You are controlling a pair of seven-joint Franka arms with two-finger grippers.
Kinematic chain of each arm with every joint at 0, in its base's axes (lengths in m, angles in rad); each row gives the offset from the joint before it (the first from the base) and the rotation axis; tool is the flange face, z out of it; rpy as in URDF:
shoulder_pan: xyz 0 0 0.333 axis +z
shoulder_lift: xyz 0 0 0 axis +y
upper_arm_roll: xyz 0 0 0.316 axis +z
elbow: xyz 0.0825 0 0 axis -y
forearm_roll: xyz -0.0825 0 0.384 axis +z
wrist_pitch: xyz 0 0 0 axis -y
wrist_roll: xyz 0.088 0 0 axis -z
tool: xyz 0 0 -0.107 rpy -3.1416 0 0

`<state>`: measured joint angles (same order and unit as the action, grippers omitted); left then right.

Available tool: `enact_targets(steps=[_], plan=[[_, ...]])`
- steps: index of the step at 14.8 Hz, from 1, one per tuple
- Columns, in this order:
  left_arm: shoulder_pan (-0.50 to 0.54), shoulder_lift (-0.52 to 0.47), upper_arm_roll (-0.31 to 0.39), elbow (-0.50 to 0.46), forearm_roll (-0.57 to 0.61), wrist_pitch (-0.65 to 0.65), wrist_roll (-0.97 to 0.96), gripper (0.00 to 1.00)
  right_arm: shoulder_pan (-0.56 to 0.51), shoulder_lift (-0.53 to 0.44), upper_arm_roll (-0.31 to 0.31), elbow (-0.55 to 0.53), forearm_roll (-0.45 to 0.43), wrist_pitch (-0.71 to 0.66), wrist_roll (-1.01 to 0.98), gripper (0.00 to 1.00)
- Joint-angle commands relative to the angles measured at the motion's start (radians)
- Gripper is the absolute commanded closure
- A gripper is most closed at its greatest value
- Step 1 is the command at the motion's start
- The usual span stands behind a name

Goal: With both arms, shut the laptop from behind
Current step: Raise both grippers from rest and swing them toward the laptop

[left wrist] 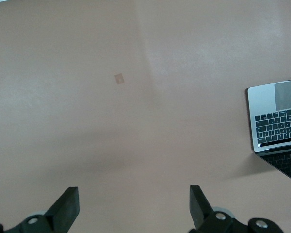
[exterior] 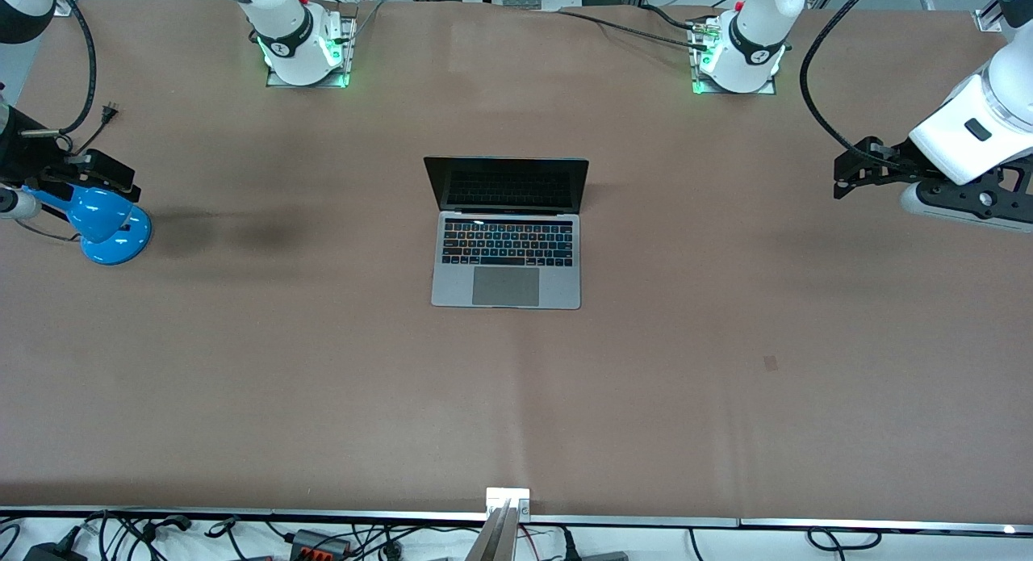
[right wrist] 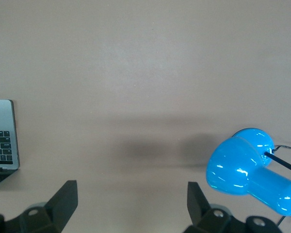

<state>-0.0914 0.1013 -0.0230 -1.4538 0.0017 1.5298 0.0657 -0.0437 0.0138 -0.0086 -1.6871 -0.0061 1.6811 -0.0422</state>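
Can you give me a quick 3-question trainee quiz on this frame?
1. True or false: the laptop has its lid shut.
2. Which object stands at the right arm's end of the table? A) a blue desk lamp B) a mug C) a book
3. Fill in: both grippers are ____ and hold nothing.

Key:
1. False. The lid stands open, with the keyboard and dark screen showing.
2. A. The blue desk lamp stands there, under the right gripper.
3. Open. The right gripper and the left gripper each show spread fingers over bare table, well apart from the laptop.
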Motion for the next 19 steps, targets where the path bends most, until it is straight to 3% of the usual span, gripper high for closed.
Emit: enact_targets(steps=[1, 8, 11, 12, 14, 15, 19], plan=[[-0.002, 0.011, 0.003, 0.029, 0.021, -0.01, 0.016, 0.0, 0.002, -0.025, 0.002, -0.022, 0.005, 0.009, 0.002, 0.0], [0.001, 0.011, 0.005, 0.029, 0.011, -0.01, 0.02, 0.0, 0.005, -0.025, 0.006, -0.019, 0.003, 0.0, 0.001, 0.0], [0.001, 0.011, 0.003, 0.029, 0.015, -0.016, 0.014, 0.0, 0.005, -0.025, 0.006, -0.019, 0.005, -0.007, 0.002, 0.48], [-0.001, 0.011, 0.002, 0.027, 0.018, -0.017, 0.016, 0.0, 0.005, -0.023, 0.006, -0.019, 0.005, -0.014, 0.002, 0.69], [-0.002, 0.009, 0.003, 0.027, 0.018, -0.023, 0.02, 0.0, 0.007, -0.023, 0.006, -0.019, 0.005, -0.017, 0.001, 0.94], [-0.001, 0.011, 0.003, 0.027, 0.018, -0.023, 0.023, 0.0, 0.013, -0.023, 0.006, -0.019, 0.005, -0.018, 0.002, 1.0], [0.001, 0.014, 0.003, 0.021, 0.015, -0.025, 0.02, 0.0, 0.025, -0.015, 0.006, -0.02, 0.008, -0.03, 0.002, 1.0]])
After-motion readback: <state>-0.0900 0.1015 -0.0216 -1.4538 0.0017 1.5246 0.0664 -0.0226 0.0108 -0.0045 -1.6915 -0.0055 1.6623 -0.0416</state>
